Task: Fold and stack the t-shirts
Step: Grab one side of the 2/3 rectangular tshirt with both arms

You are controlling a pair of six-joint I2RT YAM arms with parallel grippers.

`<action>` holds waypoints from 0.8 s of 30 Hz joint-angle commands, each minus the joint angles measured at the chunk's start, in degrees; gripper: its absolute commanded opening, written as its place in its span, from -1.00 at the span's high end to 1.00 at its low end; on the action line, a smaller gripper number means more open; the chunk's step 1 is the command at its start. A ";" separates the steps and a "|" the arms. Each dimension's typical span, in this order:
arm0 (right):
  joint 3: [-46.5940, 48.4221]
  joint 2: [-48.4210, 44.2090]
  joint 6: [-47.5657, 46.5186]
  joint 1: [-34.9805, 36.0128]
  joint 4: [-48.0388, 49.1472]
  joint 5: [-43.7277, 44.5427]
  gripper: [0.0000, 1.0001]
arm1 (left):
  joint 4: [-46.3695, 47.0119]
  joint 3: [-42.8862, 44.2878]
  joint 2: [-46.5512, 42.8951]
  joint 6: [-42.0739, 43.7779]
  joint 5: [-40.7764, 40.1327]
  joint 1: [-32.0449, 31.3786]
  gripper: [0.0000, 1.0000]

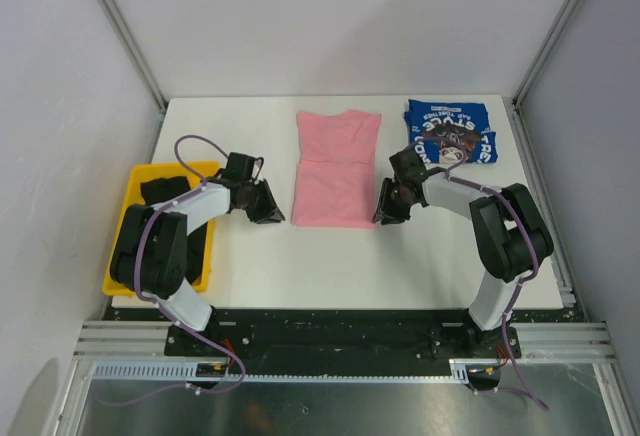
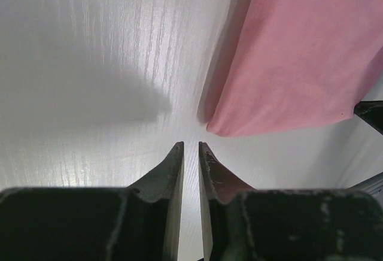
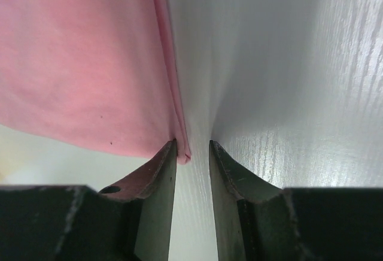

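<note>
A pink t-shirt [image 1: 335,166] lies folded into a long strip in the middle of the table. My left gripper [image 1: 268,212] rests low beside its near left corner; in the left wrist view the fingers [image 2: 191,145] stand a narrow gap apart over bare table, just short of the pink corner [image 2: 287,57]. My right gripper [image 1: 385,214] is at the near right corner, open, with the pink hem [image 3: 78,57] touching the left fingertip [image 3: 167,153]. A folded blue t-shirt [image 1: 450,131] with white lettering lies at the back right. Black t-shirts [image 1: 165,191] sit in the bin.
A yellow plastic bin [image 1: 128,211] stands at the table's left edge, next to the left arm. Metal frame posts rise at the back corners. White table [image 1: 330,256] shows in front of the pink shirt.
</note>
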 commanded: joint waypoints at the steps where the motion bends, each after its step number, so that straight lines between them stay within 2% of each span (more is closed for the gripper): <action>1: -1.14 -3.11 2.77 1.13 4.49 0.20 0.33 | 2.30 -0.42 -2.46 -0.56 1.30 -0.48 0.61; 11: -3.62 -5.47 5.80 1.78 5.25 2.45 0.27 | 2.48 -0.47 -2.01 -0.66 1.42 -0.48 0.61; 24: -4.37 -2.08 7.30 4.32 4.94 4.55 0.25 | 3.03 -0.75 -0.90 -0.81 1.10 -1.06 0.60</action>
